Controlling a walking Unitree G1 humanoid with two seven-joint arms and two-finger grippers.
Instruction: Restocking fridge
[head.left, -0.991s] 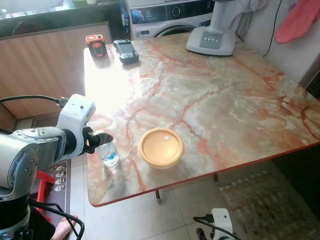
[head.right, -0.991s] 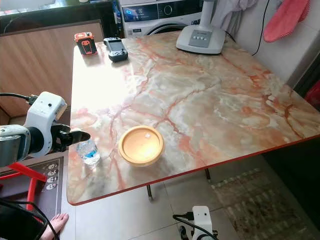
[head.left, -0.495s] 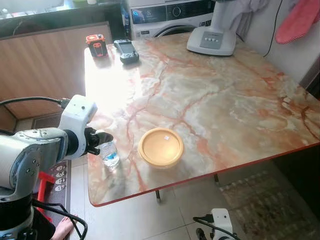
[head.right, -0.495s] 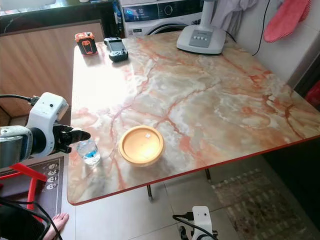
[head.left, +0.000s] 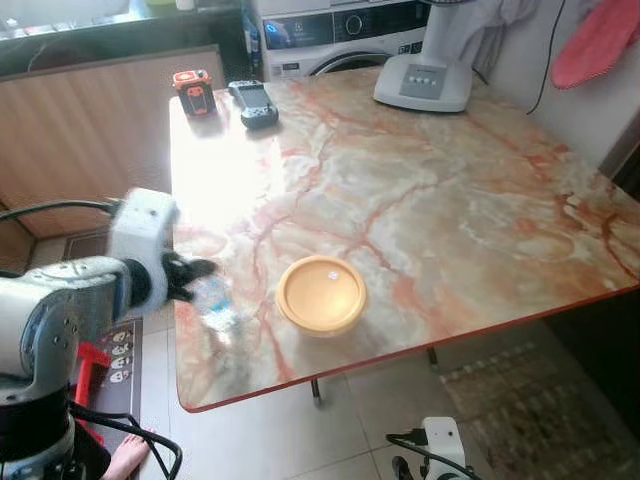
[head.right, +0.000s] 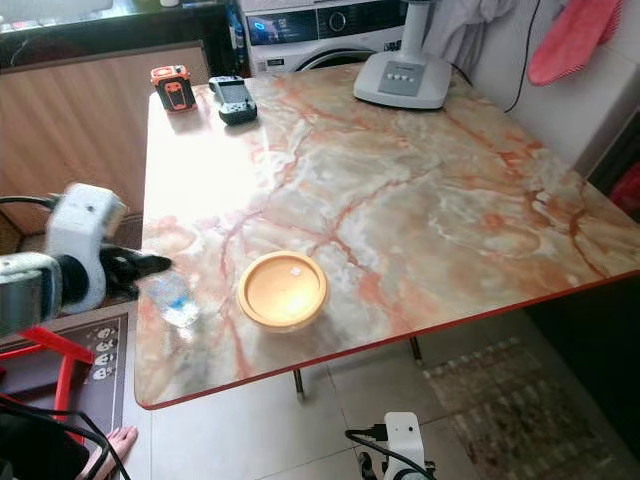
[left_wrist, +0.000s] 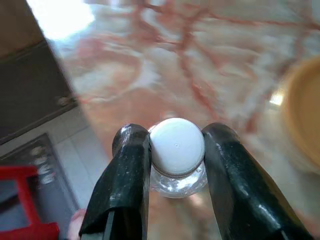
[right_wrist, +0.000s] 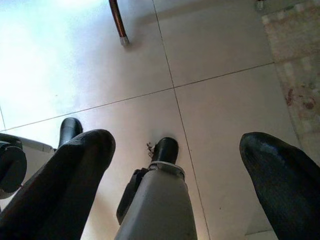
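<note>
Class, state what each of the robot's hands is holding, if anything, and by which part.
The left hand grips the small clear plastic water bottle at its white screw cap, one black finger on each side. The right hand hangs open over the floor, holding nothing.

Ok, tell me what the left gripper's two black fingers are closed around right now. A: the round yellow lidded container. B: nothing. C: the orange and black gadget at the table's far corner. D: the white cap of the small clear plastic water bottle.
D: in the left wrist view the left gripper has a finger on each side of the white cap of the small clear plastic water bottle.
</note>
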